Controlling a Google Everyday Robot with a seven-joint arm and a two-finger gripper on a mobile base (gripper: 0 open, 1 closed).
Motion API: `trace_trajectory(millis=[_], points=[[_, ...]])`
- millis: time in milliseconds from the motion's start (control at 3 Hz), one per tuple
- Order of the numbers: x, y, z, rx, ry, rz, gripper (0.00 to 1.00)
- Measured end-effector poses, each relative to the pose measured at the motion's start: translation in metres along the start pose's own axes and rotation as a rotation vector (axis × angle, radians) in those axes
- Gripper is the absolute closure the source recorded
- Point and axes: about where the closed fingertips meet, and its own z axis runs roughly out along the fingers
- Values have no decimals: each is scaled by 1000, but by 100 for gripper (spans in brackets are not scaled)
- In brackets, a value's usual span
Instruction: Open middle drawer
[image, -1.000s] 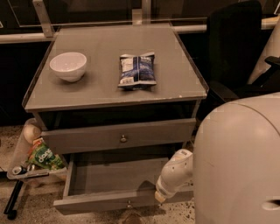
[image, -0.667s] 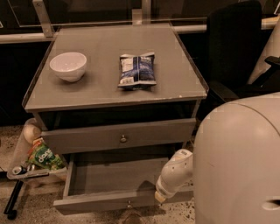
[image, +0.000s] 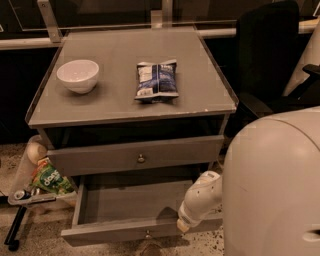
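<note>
The middle drawer (image: 135, 205) is the grey drawer pulled out at the bottom of the grey cabinet. Its inside is empty, and its flat front (image: 110, 234) has a small round knob (image: 147, 233) at centre. Above it a shut grey drawer (image: 100, 159) with its own knob (image: 141, 159) sits under the cabinet top. My white arm (image: 202, 195) reaches down from the right. My gripper (image: 183, 225) is at the arm's tip, against the right part of the open drawer's front edge, right of the knob.
On the cabinet top (image: 115, 107) stand a white bowl (image: 78, 75) at the left and a blue snack bag (image: 157, 81) at the middle. My white body (image: 275, 190) fills the lower right. A black chair (image: 265, 55) is behind it. Bagged items (image: 47, 177) lie in a clear bin at the left.
</note>
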Motion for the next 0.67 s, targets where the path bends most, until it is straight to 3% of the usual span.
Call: trace_trajectory(millis=[667], points=[[1, 1, 0, -2, 3, 13, 100]])
